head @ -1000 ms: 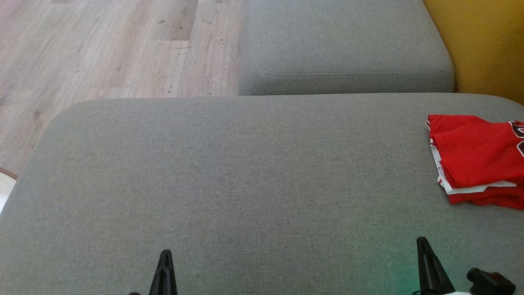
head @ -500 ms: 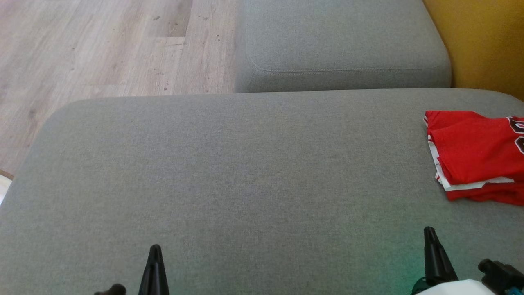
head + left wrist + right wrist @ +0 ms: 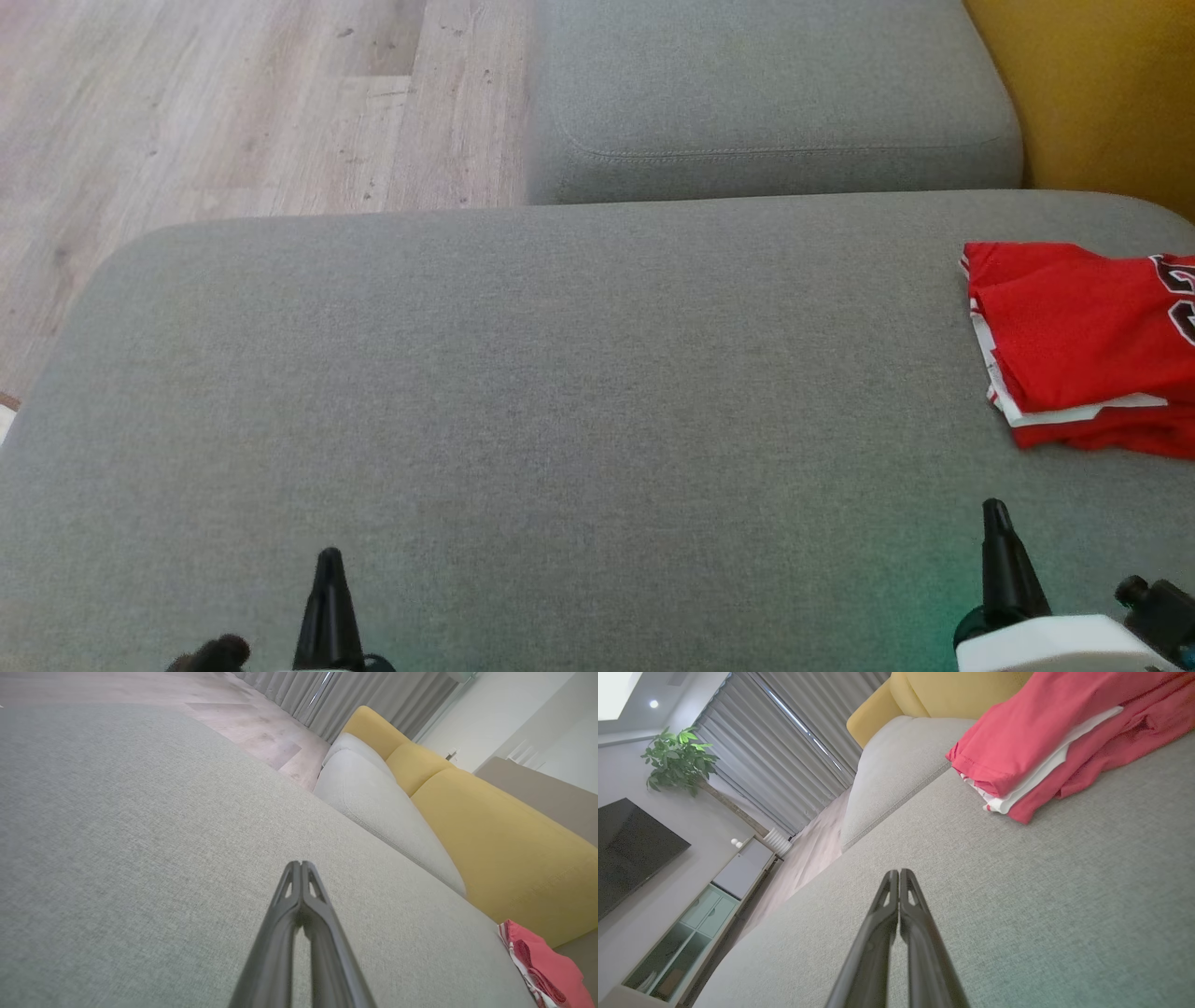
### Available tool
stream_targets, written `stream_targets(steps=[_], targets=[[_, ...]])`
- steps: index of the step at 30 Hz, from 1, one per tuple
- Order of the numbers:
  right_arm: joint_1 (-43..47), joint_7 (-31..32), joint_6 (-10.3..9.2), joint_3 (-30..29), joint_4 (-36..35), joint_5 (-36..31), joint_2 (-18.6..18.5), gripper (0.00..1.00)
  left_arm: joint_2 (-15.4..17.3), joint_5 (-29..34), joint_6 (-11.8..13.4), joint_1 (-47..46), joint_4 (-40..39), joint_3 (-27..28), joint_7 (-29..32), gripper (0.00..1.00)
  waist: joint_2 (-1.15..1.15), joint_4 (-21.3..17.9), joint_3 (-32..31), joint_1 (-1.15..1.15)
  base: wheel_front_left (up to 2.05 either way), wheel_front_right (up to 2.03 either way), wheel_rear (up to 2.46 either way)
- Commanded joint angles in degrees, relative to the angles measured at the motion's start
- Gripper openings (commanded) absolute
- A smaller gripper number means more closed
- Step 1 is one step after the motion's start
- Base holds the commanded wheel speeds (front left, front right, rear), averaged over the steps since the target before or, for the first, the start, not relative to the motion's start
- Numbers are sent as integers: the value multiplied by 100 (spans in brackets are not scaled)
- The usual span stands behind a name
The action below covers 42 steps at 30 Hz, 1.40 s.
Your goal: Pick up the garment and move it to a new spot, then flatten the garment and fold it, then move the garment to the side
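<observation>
Principal item: one red garment (image 3: pixel 1074 345), a jersey with white trim and part of a dark-edged numeral showing. It is folded into a compact layered stack, with a white layer visible between the red ones at its near edge. Location: flat on the large grey cushion (image 3: pixel 560 392), at its far right and toward the rear corner, near the yellow backrest (image 3: pixel 1102 93); the right border of the head view cuts it off. Left fingers (image 3: pixel 329 597): long, dark, pressed together to a single point and holding nothing. They sit over the near left part of the cushion, well apart from the garment; the left wrist view shows the two tips meeting. Right fingers (image 3: pixel 1004 569): likewise pressed together and empty, over the near right part of the cushion. They are near the garment but clear of it, with bare grey fabric between, and a white wrist housing (image 3: pixel 1046 644) sits below them at the bottom edge. Whether either pair touches the cushion cannot be told. Surroundings: a second, smaller grey cushion (image 3: pixel 775 93) abuts the far side of the large one, with pale wood-plank floor (image 3: pixel 233 112) to its left. The right wrist view adds grey curtains (image 3: pixel 784 742), a potted green plant (image 3: pixel 677 760), a dark wall-mounted screen (image 3: pixel 630 849) and a low cabinet with glass doors (image 3: pixel 691 933).
</observation>
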Motion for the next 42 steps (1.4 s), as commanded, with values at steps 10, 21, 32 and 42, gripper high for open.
stream_targets(steps=[10, 21, 32, 42], targets=[[-430, 186, -1, -58, -161, 807, -91, 0, 63, -813, -179, -507, -64, 337, 171, 0, 0, -53, 54, 0, 0, 0, 0], [-580, 346, -2, -125, -148, 1459, -96, 0, 70, -1481, -311, -672, 21, 512, 329, 0, 0, -102, 103, 0, 0, 0, 0], [-745, 525, -2, -203, -135, 2172, -100, 0, 73, -2209, -456, -853, 116, 710, 507, 0, 0, -155, 157, 0, 0, 0, 0], [-896, 690, -3, -276, -122, 2820, -101, 0, 72, -2869, -589, -1020, 204, 895, 673, 0, 0, -203, 206, 0, 0, 0, 0]])
